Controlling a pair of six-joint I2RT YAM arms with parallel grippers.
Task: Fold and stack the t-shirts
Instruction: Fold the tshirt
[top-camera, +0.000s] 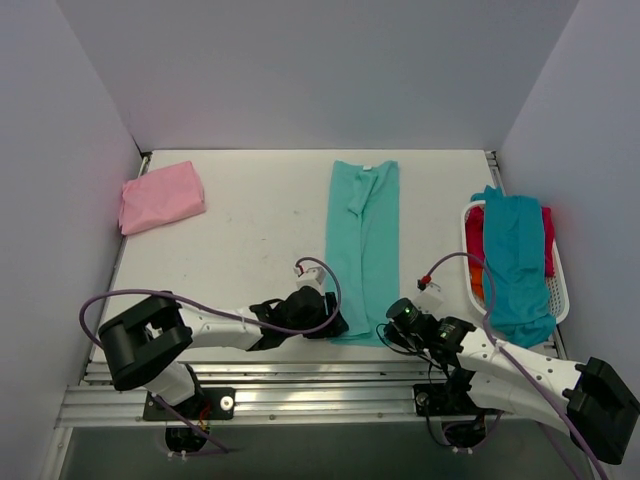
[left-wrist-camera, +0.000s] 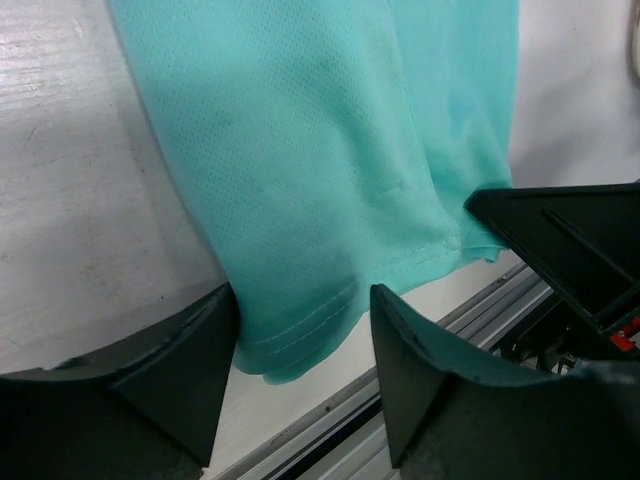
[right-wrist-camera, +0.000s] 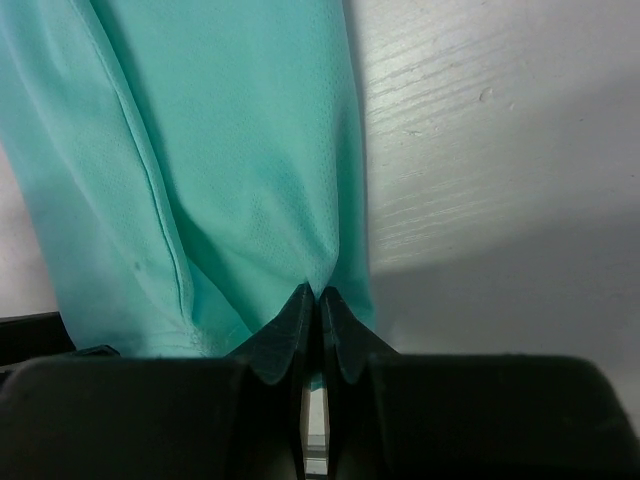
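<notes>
The mint-teal t-shirt (top-camera: 363, 250) lies as a long narrow strip on the table (top-camera: 250, 240), with its white neck label (top-camera: 367, 166) at the far end. At its near hem the left gripper (left-wrist-camera: 300, 320) is spread wide, a finger on either side of the left corner, and the cloth between them is unsqueezed. The right gripper (right-wrist-camera: 320, 300) is pressed tight on the hem's right corner (a clean pinch). Well left of the strip sits the folded pink t-shirt (top-camera: 160, 196). To its right, the white basket (top-camera: 557, 290) holds a teal-blue t-shirt (top-camera: 518, 265) draped over red (top-camera: 474, 235) and orange (top-camera: 478, 285) cloth.
</notes>
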